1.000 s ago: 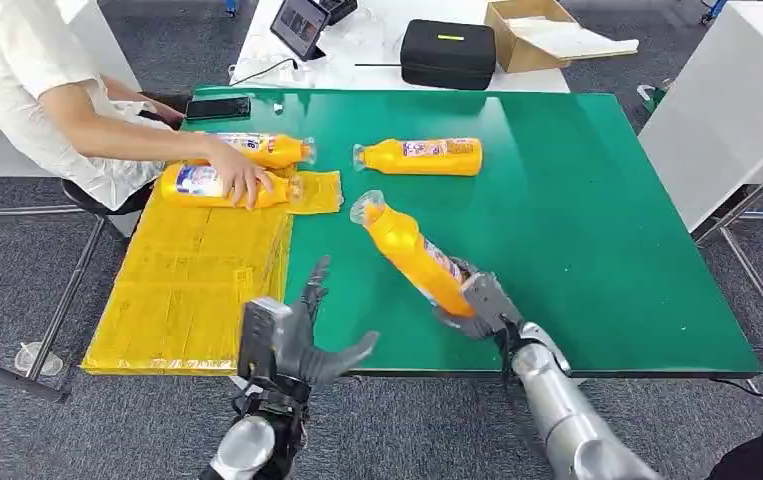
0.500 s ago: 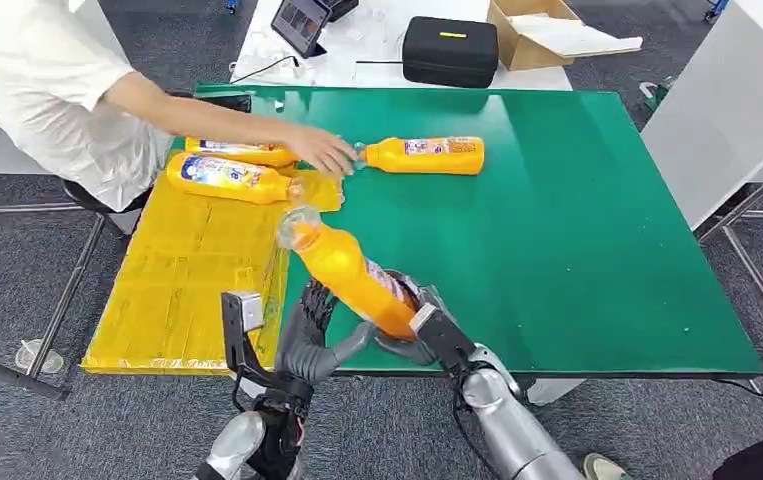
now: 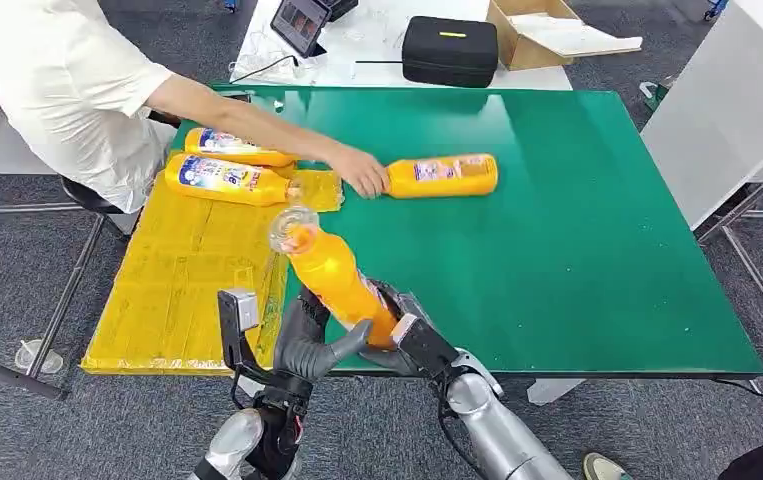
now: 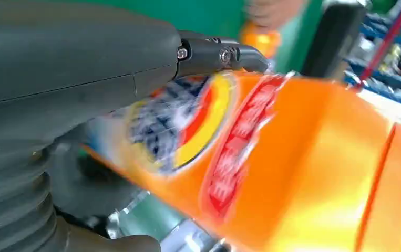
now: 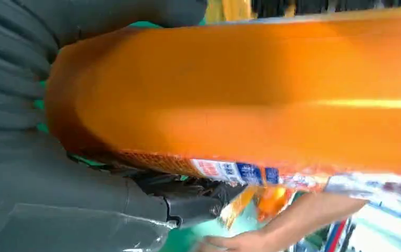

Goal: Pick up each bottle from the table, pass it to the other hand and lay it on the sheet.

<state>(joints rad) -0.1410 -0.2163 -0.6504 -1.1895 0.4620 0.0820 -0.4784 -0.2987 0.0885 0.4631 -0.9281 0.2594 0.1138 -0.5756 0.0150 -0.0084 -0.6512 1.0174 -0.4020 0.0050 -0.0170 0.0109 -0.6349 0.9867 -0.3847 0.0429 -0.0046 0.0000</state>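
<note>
My right hand (image 3: pixel 412 342) grips the base of an orange bottle (image 3: pixel 335 275) with a clear cap, tilted up over the table's near edge; the right wrist view shows its orange body (image 5: pixel 250 94) close up. My left hand (image 3: pixel 309 338) is right beside it, fingers upright and apart, with the bottle's lower part between the thumb and fingers (image 3: pixel 309 305). In the left wrist view the bottle's label (image 4: pixel 198 126) lies under the fingers. Two more bottles (image 3: pixel 229 178) lie on the yellow sheet (image 3: pixel 187 275). A further bottle (image 3: pixel 444 174) lies on the green table (image 3: pixel 577 240).
A person in a white shirt sits at the far left, one hand (image 3: pixel 362 172) on the neck of the table bottle. A black case (image 3: pixel 447 50), a cardboard box (image 3: pixel 547 30) and a tablet (image 3: pixel 300 22) stand on the white table behind. A white cabinet (image 3: pixel 727 100) is on the right.
My right hand has carried the bottle left, up against my left hand. The person's hand left the sheet bottles, reached the table bottle and pushed it slightly right.
</note>
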